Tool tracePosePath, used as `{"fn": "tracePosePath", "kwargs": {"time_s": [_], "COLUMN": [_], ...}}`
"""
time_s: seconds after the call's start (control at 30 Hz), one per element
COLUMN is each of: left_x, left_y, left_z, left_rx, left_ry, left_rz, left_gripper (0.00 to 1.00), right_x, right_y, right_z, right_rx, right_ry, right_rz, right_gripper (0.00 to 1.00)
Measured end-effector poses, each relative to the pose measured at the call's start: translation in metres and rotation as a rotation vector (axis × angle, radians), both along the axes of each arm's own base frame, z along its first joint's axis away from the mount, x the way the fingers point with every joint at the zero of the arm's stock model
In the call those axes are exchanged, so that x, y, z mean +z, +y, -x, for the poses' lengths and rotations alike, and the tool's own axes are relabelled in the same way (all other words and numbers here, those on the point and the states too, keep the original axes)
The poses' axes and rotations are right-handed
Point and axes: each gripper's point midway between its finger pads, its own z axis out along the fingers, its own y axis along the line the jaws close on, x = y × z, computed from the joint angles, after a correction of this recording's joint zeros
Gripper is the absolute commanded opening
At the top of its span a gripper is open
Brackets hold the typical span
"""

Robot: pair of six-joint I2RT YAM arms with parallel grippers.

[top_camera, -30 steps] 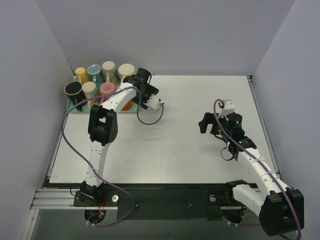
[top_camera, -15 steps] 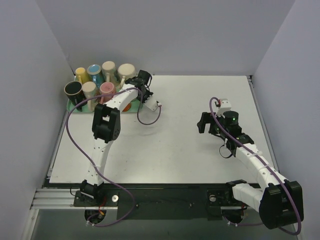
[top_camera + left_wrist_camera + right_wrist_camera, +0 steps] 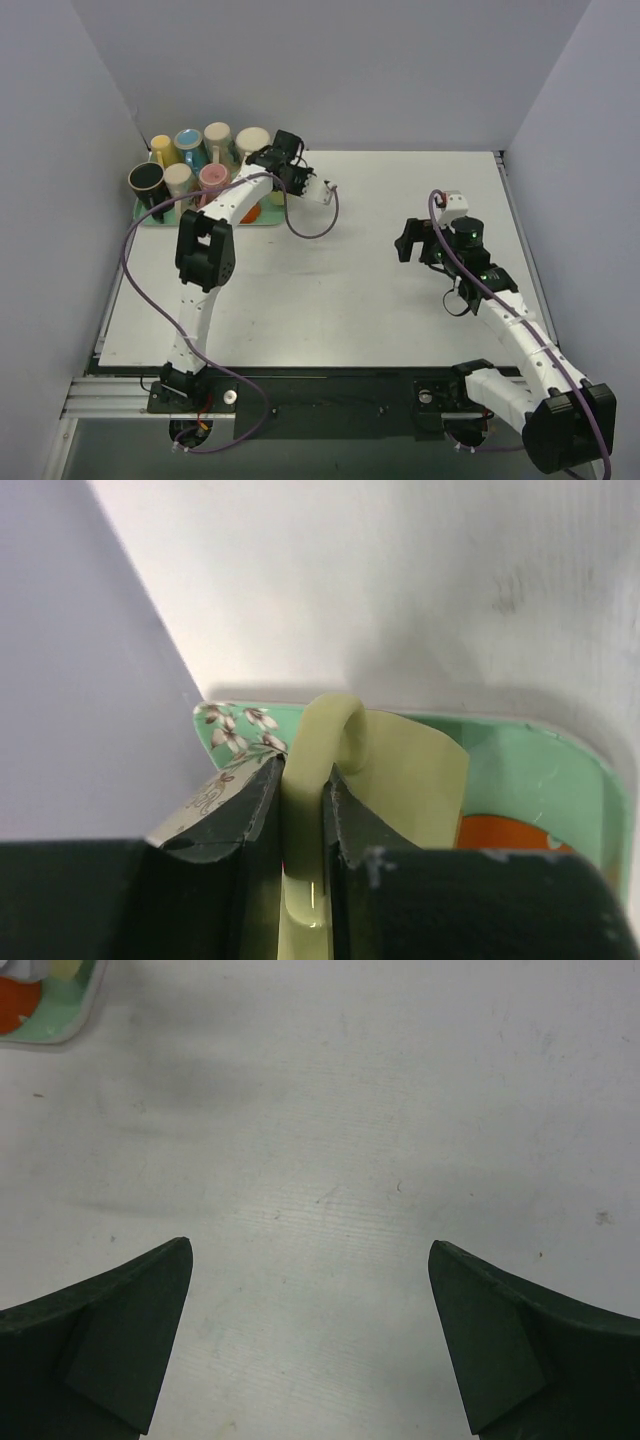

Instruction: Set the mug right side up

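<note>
- Evidently the grasp step is in hand: the left gripper (image 3: 303, 780) has its jaws pinched nearly together on the looped handle (image 3: 325, 730) of the pale yellow-green mug (image 3: 410, 780).
- That mug sits at the near right corner of the green tray (image 3: 150, 215), at about 10 o'clock on the worktop (image 3: 380, 290). Which way up it stands cannot be read from so close.
- Next, I judge, comes a lift clear of the tray rim, then a wrist roll to bring the mouth upward. The thin handle could slip in the jaws.
- The right gripper (image 3: 308, 1248) hangs wide open and holds nothing, over bare worktop at about 3 o'clock.
- The worktop is white and faintly scuffed. The other mugs (image 3: 190, 160) crowd the tray, so room there is tight.
- Plain grey walls (image 3: 330, 70) close in the left, far and right sides.
</note>
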Motion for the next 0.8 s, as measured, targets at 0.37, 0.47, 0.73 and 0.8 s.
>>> {"fn": "tracePosePath", "kwargs": {"time_s": [0.37, 0.47, 0.73, 0.8], "left_x": [0.224, 0.286, 0.324, 0.314], "left_y": [-0.04, -0.039, -0.059, -0.064], "left_z": [0.084, 0.139, 0.252, 0.259], "left_rx": [0.449, 0.474, 0.449, 0.465], "left_ry": [0.219, 0.376, 0.875, 0.944], "left_rz": [0.936, 1.176, 1.337, 1.318], "left_gripper": [0.0, 0.0, 0.0, 0.0], "right_x": [0.101, 0.131, 0.195, 0.2], "right_y": [0.071, 0.116, 0.182, 0.186], "right_z": [0.024, 0.045, 0.086, 0.09], "right_rx": [0.158, 0.304, 0.551, 0.566], "right_ry": [-0.171, -0.19, -0.253, -0.261], "right_rz": [-0.228, -0.297, -0.502, -0.523], "right_gripper": [0.99, 0.98, 0.95, 0.94]}}
